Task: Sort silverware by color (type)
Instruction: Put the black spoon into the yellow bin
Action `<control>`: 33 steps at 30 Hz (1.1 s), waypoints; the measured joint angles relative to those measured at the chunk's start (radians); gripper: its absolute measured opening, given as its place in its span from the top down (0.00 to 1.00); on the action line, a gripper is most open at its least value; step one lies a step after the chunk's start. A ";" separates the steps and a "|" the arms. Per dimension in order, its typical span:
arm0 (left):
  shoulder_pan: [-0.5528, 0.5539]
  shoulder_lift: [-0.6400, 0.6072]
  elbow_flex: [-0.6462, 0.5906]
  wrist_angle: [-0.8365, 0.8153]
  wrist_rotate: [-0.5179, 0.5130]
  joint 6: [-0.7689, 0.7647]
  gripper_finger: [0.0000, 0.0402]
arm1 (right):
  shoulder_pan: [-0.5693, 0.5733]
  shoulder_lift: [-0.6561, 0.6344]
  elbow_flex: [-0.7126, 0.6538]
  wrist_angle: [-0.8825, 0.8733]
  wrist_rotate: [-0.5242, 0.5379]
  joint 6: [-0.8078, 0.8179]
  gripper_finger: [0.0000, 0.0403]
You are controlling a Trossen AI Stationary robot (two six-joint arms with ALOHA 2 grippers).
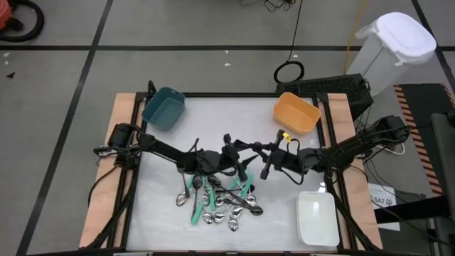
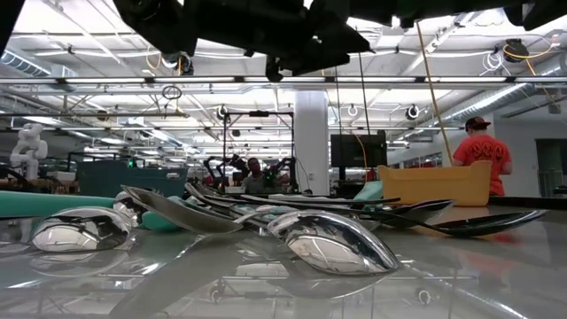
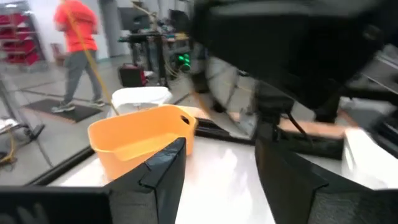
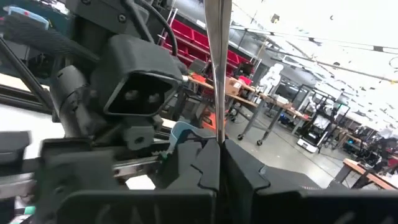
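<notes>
Right wrist view: right gripper [image 4: 219, 152] jaws clamp a silver utensil [image 4: 217, 62] upright; left gripper [image 3: 217, 180] jaws gape empty; bring it to the left gripper, which closes on it before the right releases.

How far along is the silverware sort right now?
Barely begun. The teal bin, orange bin and white bin look empty. The right pincer is shut on a thin silver utensil; the left pincer is open and empty. The silverware pile remains.
</notes>
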 joint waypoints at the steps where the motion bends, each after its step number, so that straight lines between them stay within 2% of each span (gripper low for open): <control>1: 0.001 0.000 0.000 0.004 -0.017 -0.012 0.52 | 0.000 0.000 0.000 0.004 -0.001 0.000 0.99; 8: -0.001 -0.001 0.000 0.080 0.000 -0.012 0.52 | 0.001 0.000 0.000 0.008 -0.002 0.004 0.99; 21: 0.013 -0.001 0.000 0.095 0.023 -0.025 0.54 | 0.001 0.000 0.000 0.015 -0.030 0.004 0.99; 26: 0.021 -0.001 0.000 0.095 0.036 -0.014 0.64 | 0.000 0.000 0.000 0.015 -0.028 0.004 0.99; 33: 0.035 -0.001 -0.001 0.083 0.062 0.003 0.88 | 0.000 0.000 0.000 0.014 -0.025 0.000 0.99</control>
